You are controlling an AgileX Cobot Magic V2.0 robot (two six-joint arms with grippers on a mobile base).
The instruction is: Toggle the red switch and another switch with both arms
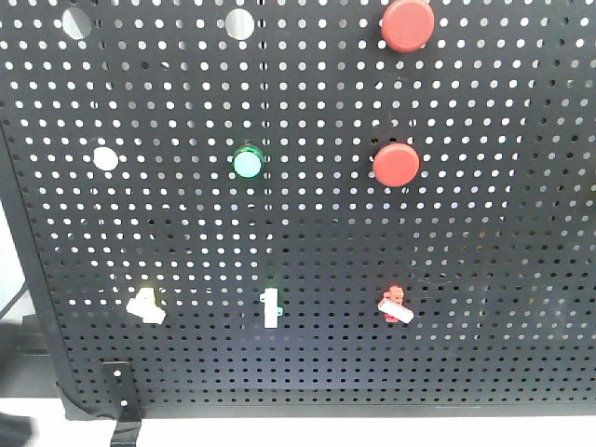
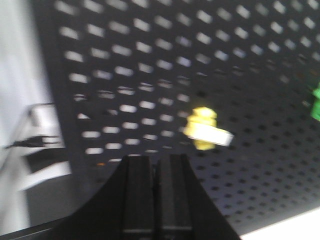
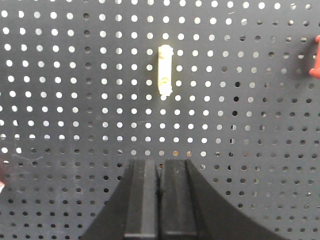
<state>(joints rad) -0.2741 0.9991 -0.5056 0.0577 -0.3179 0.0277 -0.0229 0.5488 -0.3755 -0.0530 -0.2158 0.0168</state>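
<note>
In the front view the red switch (image 1: 396, 305), a tiny red-based toggle with a white lever, sits low on the right of the black pegboard (image 1: 307, 233). The other switch (image 1: 145, 304), pale yellow with a white lever, sits low on the left. Only a blurred part of my left gripper shows in that view. The blurred left wrist view has the yellow switch (image 2: 206, 130) up and right of my left gripper (image 2: 155, 161), apart from it, with the jaws shut on nothing. My right gripper (image 3: 159, 165) is shut and empty in front of the board. The red switch just shows at the left edge of the right wrist view.
Two big round red buttons (image 1: 407, 24) (image 1: 397, 164), a green round button (image 1: 247, 162) and a green-based white toggle (image 1: 270, 307) are on the board. A pale yellow bracket handle (image 3: 165, 71) is above my right gripper. A red piece (image 3: 316, 57) shows at the right edge.
</note>
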